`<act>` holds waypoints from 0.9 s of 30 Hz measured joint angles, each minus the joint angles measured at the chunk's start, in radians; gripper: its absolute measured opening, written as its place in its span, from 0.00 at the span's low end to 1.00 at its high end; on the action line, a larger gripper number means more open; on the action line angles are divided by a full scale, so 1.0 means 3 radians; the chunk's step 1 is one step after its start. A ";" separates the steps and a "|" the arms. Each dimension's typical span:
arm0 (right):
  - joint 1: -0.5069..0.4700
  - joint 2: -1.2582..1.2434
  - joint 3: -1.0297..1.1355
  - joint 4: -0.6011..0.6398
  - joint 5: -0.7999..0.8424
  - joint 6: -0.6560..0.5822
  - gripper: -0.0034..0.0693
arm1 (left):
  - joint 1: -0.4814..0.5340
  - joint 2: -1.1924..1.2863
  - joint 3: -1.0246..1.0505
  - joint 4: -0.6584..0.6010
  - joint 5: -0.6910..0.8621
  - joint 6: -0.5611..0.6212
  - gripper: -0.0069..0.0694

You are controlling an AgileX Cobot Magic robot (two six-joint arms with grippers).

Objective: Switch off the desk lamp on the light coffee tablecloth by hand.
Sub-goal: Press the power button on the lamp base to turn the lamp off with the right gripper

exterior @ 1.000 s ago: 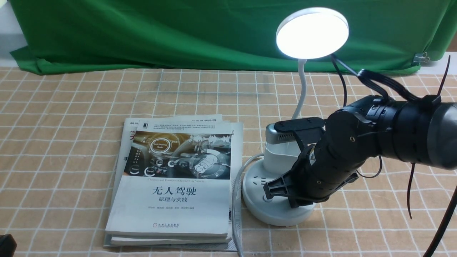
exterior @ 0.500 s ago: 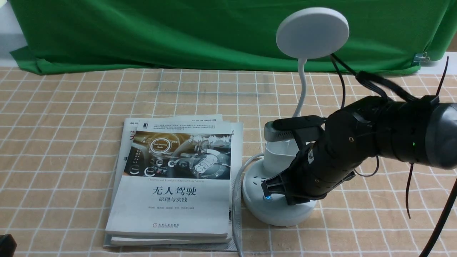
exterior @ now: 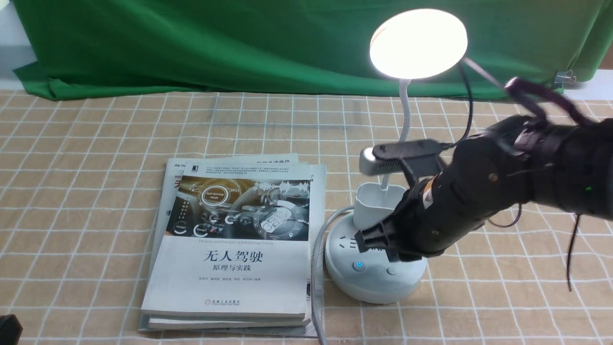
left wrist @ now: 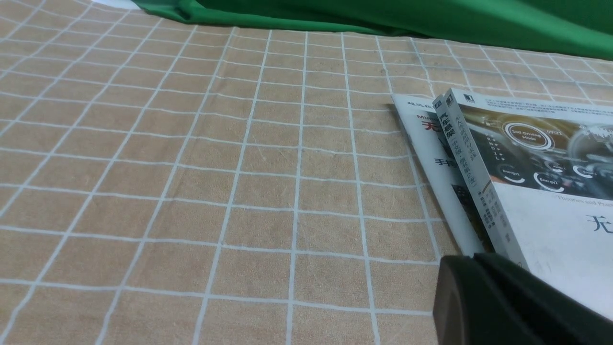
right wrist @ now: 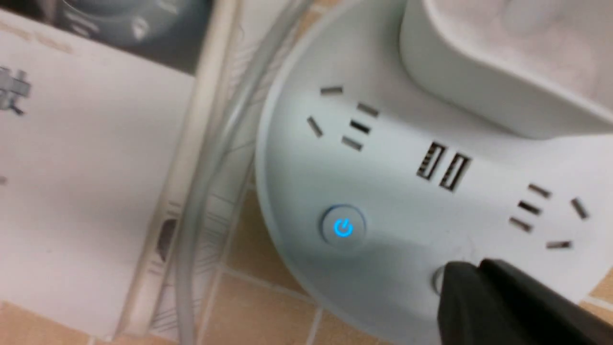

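While books [exterior: 230, 268] lie beside its base, the desk lamp [exterior: 352, 273] is lit; right fingers [right wrist: 479, 273] closed together, left fingers [left wrist: 479, 268] together.

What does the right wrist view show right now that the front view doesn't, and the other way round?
Only the right wrist view: the black USB ports in full, and the right-hand set of socket slots.
Only the front view: the lit disc head, the green cloth and the metal clip.
Both: the white lamp base, its blue-lit power button, the cable and the book stack.
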 joint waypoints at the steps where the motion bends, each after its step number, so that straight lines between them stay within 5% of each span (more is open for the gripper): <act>1: 0.0000 -0.0005 0.0000 0.0000 0.0000 0.0000 0.10 | 0.0000 0.0000 0.0000 0.0000 0.0000 0.0000 0.10; 27: 0.0000 0.0040 0.0003 0.0000 -0.0060 -0.0004 0.10 | 0.0000 0.0000 0.0000 0.0000 0.0000 0.0002 0.10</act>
